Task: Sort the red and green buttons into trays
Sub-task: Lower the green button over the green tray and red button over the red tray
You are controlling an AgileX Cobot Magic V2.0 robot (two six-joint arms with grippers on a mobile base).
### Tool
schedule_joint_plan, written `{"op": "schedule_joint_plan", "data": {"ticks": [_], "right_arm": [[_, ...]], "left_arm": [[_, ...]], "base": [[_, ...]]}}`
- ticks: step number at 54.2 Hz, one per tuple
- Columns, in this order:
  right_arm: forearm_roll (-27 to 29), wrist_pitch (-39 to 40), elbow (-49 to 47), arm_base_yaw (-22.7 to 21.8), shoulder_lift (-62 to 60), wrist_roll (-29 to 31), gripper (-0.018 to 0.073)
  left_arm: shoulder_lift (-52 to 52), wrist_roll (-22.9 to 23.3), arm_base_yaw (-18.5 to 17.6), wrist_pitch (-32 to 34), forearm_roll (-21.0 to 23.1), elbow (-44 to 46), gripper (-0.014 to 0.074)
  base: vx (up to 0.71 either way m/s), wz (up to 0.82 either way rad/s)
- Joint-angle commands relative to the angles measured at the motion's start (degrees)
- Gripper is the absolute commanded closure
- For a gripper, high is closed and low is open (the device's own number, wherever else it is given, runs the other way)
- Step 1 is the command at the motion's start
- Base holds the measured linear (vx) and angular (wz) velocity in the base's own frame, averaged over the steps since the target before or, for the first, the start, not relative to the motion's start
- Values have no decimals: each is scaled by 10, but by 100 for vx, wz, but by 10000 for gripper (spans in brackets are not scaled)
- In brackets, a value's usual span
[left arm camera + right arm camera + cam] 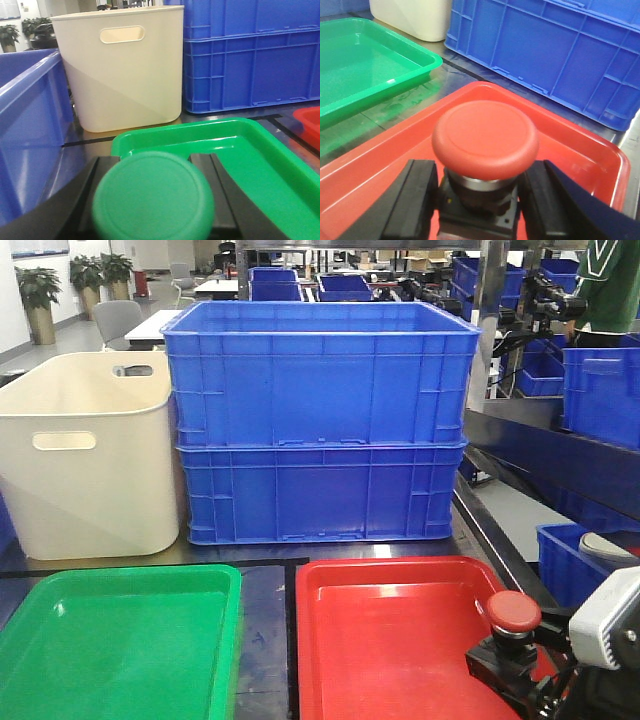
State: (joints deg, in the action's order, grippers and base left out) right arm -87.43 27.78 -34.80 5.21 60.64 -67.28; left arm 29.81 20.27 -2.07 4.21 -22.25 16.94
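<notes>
My left gripper (156,161) is shut on the green button (153,197). Its round cap fills the low middle of the left wrist view, between the black fingers (102,180), in front of the green tray's (260,160) inside. My right gripper (477,196) is shut on the red button (485,137). It holds the button by its dark block body, upright, over the red tray (590,145). In the front view the red button (513,612) hangs above the red tray's (390,640) right side, with the right gripper (505,665) around it. The green tray (120,640) lies bare at the left. The left gripper is out of the front view.
Two stacked blue crates (320,420) stand right behind the trays, with a cream tub (90,450) to their left. Another blue crate (30,125) walls the left side of the left wrist view. More blue crates (600,390) and a conveyor lie at the right.
</notes>
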Motion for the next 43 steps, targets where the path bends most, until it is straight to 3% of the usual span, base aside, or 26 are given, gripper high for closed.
{"op": "schedule_joint_plan", "data": {"ticks": [1,43], "right_arm": [[20,10,-17,-2,-10,0,567],[30,12,-17,-2,-10,0,567]], "left_arm": [[2,5,-2,49,6,16,599],[2,5,-2,52,6,16,599]], "base": [[2,-8],[0,0]]}}
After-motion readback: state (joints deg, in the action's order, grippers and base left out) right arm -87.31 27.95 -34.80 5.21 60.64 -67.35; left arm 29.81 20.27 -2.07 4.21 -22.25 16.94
